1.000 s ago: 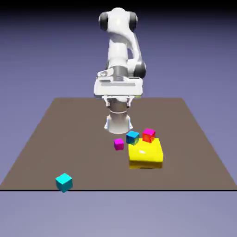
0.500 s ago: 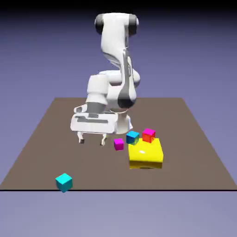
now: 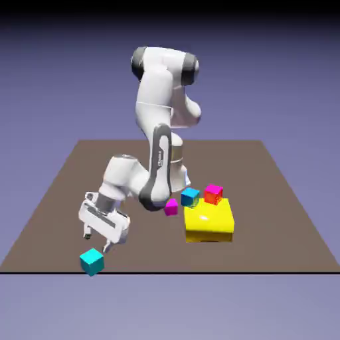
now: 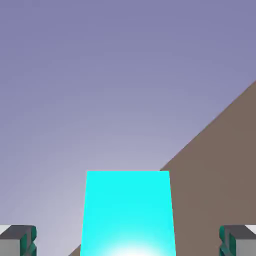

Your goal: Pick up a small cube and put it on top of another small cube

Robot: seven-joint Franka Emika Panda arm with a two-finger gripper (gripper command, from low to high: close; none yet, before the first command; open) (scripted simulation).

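The small cube (image 3: 91,261) sits near the bench's (image 3: 285,219) front edge, at about 7 o'clock from the bench's middle in the exterior view. The hand (image 3: 95,240) hangs just above it, at its 12 o'clock. In the hand view the small cube (image 4: 127,213) lies between the two fingertips (image 4: 18,240). Well apart, at 3 o'clock from the hand, lies the flat block (image 3: 209,221). Three more cubes (image 3: 190,196) cluster along the block's far edge, from 10 to 12 o'clock of it.

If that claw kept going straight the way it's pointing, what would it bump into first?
Most likely the small cyan cube. In the hand view it sits centred between the two open fingers, with gaps on both sides. The exterior view shows the gripper just above the cube, not touching it.
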